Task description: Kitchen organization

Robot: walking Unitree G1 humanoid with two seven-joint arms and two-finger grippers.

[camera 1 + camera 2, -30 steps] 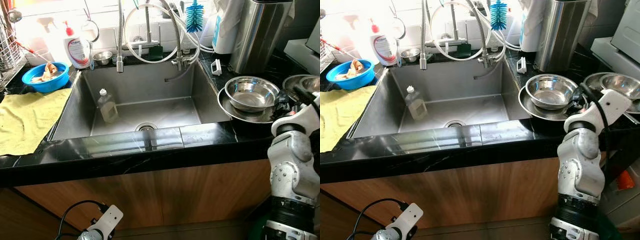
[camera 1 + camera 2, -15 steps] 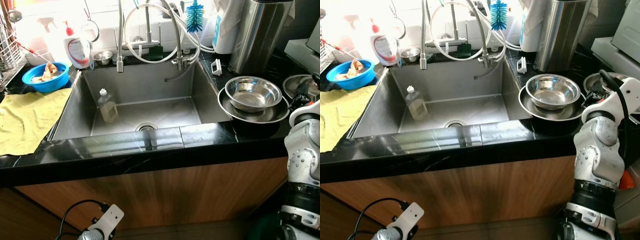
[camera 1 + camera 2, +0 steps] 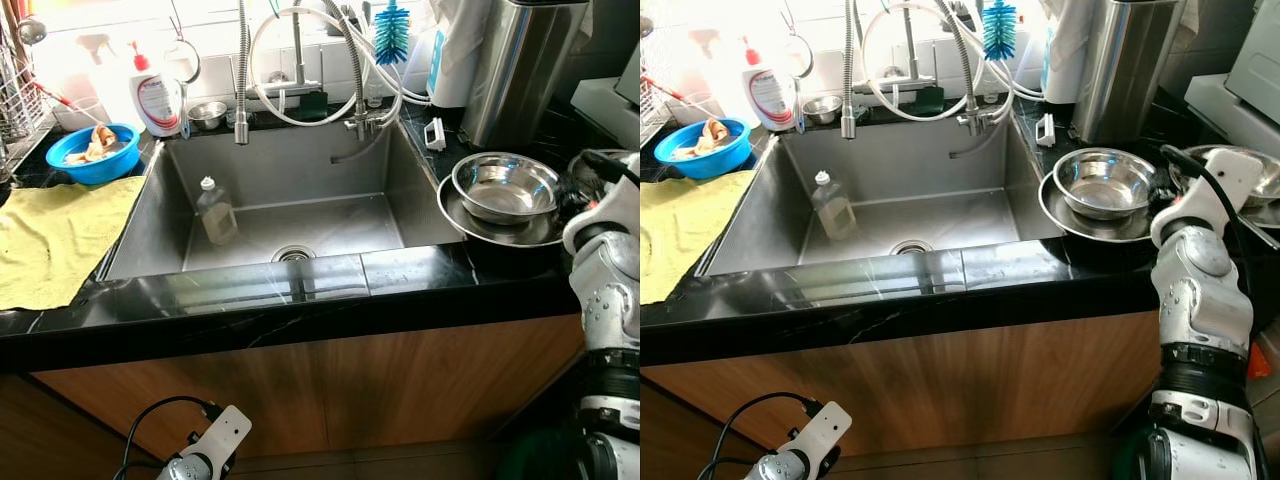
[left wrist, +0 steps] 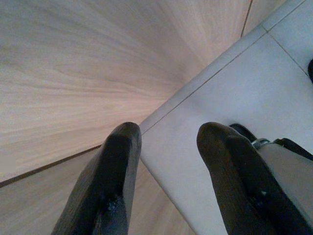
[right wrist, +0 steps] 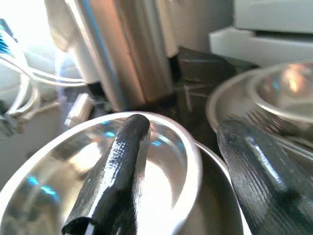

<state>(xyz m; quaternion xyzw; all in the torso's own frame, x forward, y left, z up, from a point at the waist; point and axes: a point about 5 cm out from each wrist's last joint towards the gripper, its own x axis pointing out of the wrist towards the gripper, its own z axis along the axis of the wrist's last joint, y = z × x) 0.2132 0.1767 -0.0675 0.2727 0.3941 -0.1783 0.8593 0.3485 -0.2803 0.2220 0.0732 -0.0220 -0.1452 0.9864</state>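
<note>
A steel bowl [image 3: 505, 185] rests in a wider steel plate [image 3: 462, 222] on the black counter right of the sink. My right gripper [image 5: 183, 126] is open at the bowl's right rim. In the right wrist view one finger [image 5: 117, 166] lies over the bowl's [image 5: 166, 166] inside and the other finger [image 5: 254, 166] outside the rim. My right arm [image 3: 1195, 290] rises from below the counter edge. My left gripper [image 4: 168, 132] hangs open by the wooden cabinet front and the floor tiles, holding nothing.
The sink [image 3: 160, 200] holds a small clear bottle [image 3: 215, 212]. To its left are a yellow cloth [image 3: 50, 235], a blue bowl [image 3: 92, 152] and a soap bottle [image 3: 158, 100]. A tall steel canister [image 3: 520, 65] stands behind the bowl. More steel dishes [image 3: 1250, 185] sit far right.
My right arm swung out to the right, then came back left, so its gripper is now at the bowl's rim. The left arm has stayed put.
</note>
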